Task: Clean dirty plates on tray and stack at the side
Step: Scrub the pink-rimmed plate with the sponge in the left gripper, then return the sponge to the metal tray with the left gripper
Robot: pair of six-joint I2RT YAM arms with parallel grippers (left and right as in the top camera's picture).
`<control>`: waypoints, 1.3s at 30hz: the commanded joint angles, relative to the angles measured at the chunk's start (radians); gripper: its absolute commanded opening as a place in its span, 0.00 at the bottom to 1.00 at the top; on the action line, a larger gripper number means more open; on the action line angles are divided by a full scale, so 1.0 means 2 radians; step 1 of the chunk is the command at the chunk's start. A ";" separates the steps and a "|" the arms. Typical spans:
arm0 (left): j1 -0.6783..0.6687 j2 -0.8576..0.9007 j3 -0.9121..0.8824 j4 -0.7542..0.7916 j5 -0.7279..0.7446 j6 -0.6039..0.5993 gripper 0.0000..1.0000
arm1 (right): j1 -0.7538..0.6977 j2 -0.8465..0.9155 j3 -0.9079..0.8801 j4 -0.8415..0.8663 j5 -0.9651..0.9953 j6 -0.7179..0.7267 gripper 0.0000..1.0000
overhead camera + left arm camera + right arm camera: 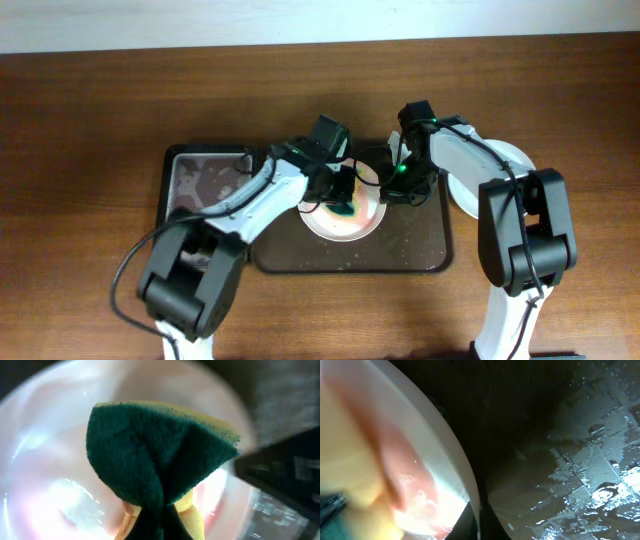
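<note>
A white plate (pixel 362 222) with red smears lies in the dark brown tray (pixel 420 255). My left gripper (pixel 343 194) is shut on a green and yellow sponge (pixel 345 207) and holds it above the plate. In the left wrist view the sponge (pixel 155 455) covers the middle of the smeared plate (pixel 45 485), pinched in the jaws (pixel 160 527). My right gripper (pixel 398 186) is shut on the plate's right rim; the right wrist view shows its fingers (pixel 480 522) either side of the rim (pixel 447 450). More white plate (pixel 510 160) lies right of the tray, partly hidden by the right arm.
A smaller black tray (pixel 200 175) with a mottled inside adjoins the brown tray on the left. The brown tray's floor is wet (pixel 585 465). Both arms crowd over the tray's middle. Bare wooden table (pixel 90 120) surrounds the trays.
</note>
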 commanded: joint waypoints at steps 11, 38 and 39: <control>0.051 -0.024 0.007 -0.078 -0.090 0.089 0.00 | -0.006 0.007 -0.006 -0.008 0.026 -0.002 0.04; 0.256 -0.032 -0.046 -0.135 -0.137 0.149 0.77 | -0.006 0.007 -0.006 -0.010 0.026 -0.001 0.09; 0.256 -0.032 -0.046 -0.145 -0.137 0.149 0.80 | -0.006 0.007 -0.006 -0.010 0.026 -0.001 0.10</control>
